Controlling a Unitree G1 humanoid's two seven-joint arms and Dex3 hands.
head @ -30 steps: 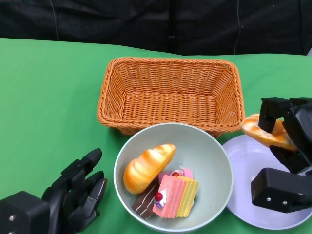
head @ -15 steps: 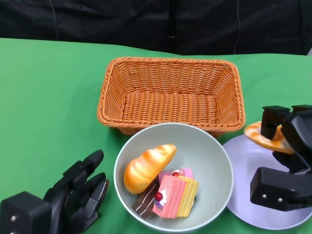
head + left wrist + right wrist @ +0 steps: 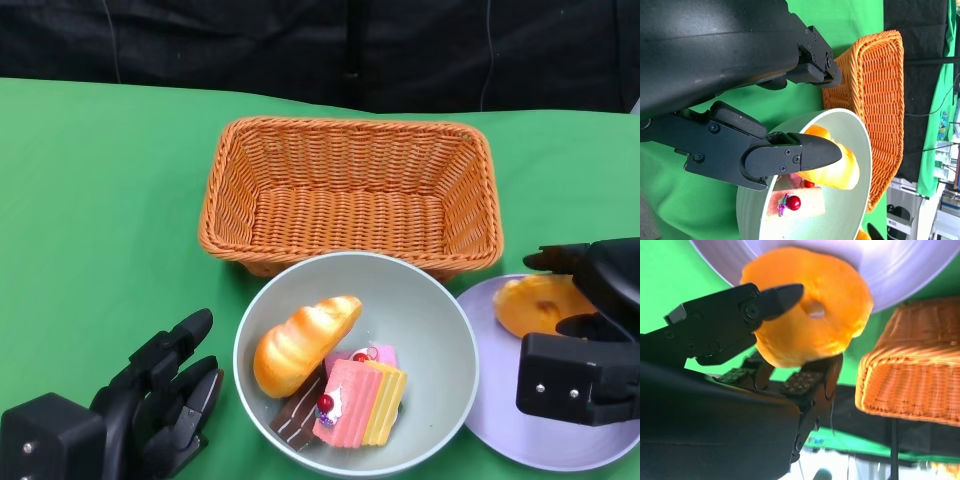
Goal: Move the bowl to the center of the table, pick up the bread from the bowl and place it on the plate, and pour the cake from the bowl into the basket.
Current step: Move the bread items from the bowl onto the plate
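Holding one bread (image 3: 538,303): right hand (image 3: 585,330), one plate (image 3: 500,400).

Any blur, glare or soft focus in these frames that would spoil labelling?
Head view: even lighting, sharp, no glare on the bowl. Right wrist view: the basket is soft and smeared, while the ring-shaped bread is clear. Left wrist view: the near black fingers fill much of the frame, and the cake is sharp.

A rough woven wicker basket (image 3: 350,190) in orange sits on matt green cloth (image 3: 100,200). The bowl (image 3: 430,310) is smooth, pale and faintly glossy. The plate (image 3: 510,400) looks like glossy lilac plastic. Both hands are matt black plastic.
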